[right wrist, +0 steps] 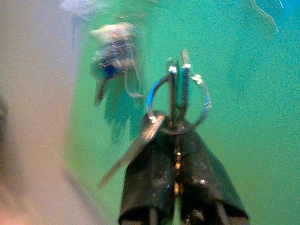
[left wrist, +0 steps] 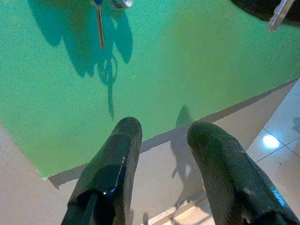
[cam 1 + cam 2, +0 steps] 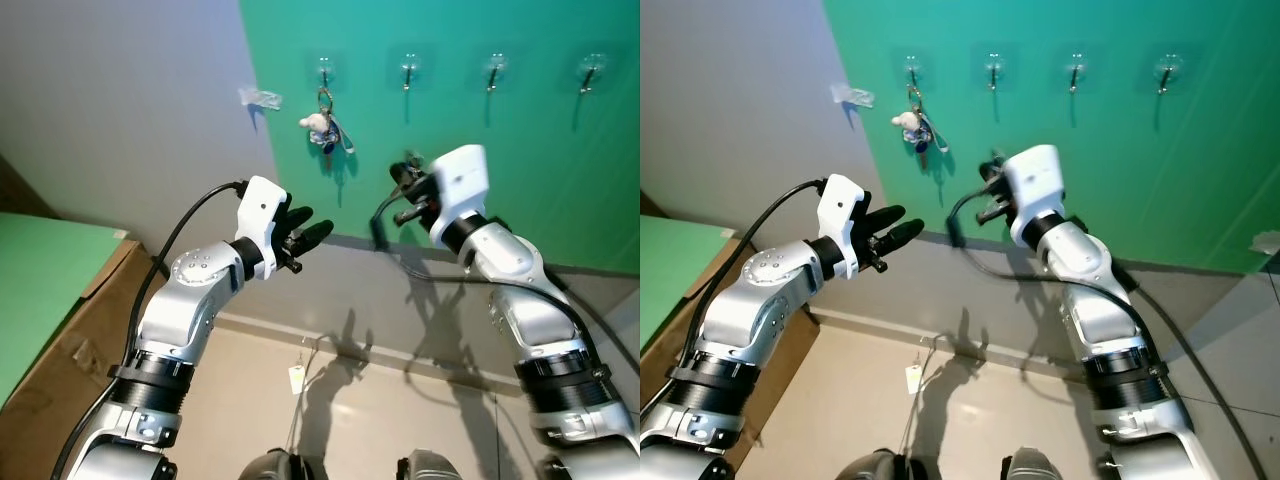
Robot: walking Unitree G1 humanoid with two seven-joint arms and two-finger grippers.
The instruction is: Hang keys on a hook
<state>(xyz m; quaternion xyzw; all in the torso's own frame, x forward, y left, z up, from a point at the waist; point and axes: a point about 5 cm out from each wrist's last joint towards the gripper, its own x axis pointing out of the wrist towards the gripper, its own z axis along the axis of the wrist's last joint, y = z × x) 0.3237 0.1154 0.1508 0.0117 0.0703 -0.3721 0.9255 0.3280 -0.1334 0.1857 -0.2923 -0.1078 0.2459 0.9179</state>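
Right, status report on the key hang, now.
Right gripper shut on key ring, raised before the green wall, below the second hook. Left gripper open, empty. First hook already holds keys. Nothing in the way.

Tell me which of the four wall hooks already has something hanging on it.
The leftmost hook, nearest the grey wall: a key bunch with a small white charm hangs from it. The other three hooks are bare. The right hand holds another key ring.

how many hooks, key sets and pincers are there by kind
wall hooks: 4, first, second, third, fourth
key sets: 2, hanging keys, held key ring
pincers: 2, left pincer, right pincer
total: 8
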